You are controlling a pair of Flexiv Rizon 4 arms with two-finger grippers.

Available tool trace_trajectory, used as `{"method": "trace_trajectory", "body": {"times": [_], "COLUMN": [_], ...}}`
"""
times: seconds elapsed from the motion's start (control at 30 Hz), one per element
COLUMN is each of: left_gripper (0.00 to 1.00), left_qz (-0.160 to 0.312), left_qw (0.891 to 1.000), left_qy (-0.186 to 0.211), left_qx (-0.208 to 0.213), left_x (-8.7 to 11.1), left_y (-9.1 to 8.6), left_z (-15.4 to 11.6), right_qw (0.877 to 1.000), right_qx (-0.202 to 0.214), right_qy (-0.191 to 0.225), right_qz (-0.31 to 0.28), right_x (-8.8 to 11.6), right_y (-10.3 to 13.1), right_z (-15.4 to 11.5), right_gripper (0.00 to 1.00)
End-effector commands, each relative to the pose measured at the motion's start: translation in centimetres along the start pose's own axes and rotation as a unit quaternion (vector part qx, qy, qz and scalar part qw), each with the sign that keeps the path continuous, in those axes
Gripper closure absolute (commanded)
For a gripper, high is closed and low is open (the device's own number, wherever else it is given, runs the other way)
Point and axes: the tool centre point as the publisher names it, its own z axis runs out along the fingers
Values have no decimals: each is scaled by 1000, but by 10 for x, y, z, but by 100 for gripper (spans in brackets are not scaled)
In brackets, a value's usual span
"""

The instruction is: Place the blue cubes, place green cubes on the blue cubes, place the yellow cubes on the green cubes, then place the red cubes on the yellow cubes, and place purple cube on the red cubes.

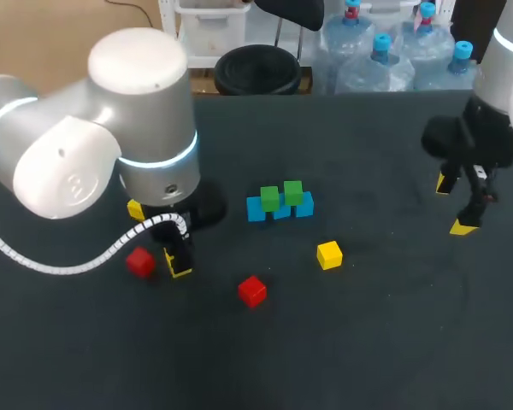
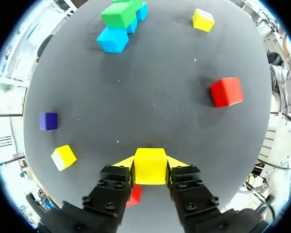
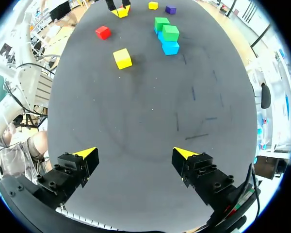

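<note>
our left claw (image 2: 150, 164) grips a yellow cube (image 2: 150, 171) over the left half of the tabletop (image 1: 368, 342); the green cubes (image 1: 271, 198) atop the blue cubes (image 1: 256, 210) lie ahead of it toward mid-table, closer to it than to our right claw (image 3: 135, 153), spread wide.

Dark grey matte counter (image 1: 393, 342). Directly on it:
- a row of blue cubes (image 1: 303, 206), mid-counter
- loose yellow cube (image 1: 329, 254), near the row on the robot side, to its right
- red cube (image 1: 252, 290), further robot-side of the row
- second red cube (image 1: 140, 262), second loose yellow cube (image 1: 135, 208) and small purple cube (image 2: 48, 121), all well left of the row
</note>
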Motion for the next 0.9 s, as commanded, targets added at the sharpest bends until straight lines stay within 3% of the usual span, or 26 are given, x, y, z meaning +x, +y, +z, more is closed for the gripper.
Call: {"method": "trace_trajectory", "body": {"times": [0.03, 0.2, 0.4, 0.53, 0.87, 0.9], "left_gripper": [100, 100, 100, 100, 100, 100], "left_qz": [9, 25, 54, 76, 76, 75], "left_qw": [1000, 998, 994, 993, 993, 995], "left_qy": [21, 50, 19, 7, 7, 9], "left_qx": [-19, -40, -92, -94, -94, -71], "left_x": [-12, -31, -62, -83, -83, -79], "left_y": [-3, 3, 8, 13, 13, 13], "left_z": [-37, -77, -112, -114, -114, -113], "right_qw": [1000, 1000, 1000, 1000, 1000, 1000], "right_qx": [1, 1, 1, 1, 1, 1], "right_qy": [-1, -1, -1, -1, -1, -1], "right_qz": [0, 0, 0, 0, 0, 0], "right_x": [0, 0, 0, 0, 0, 0], "right_y": [0, 0, 0, 0, 0, 0], "right_z": [0, 0, 0, 0, 0, 0], "right_gripper": [0, 0, 0, 0, 0, 0]}}
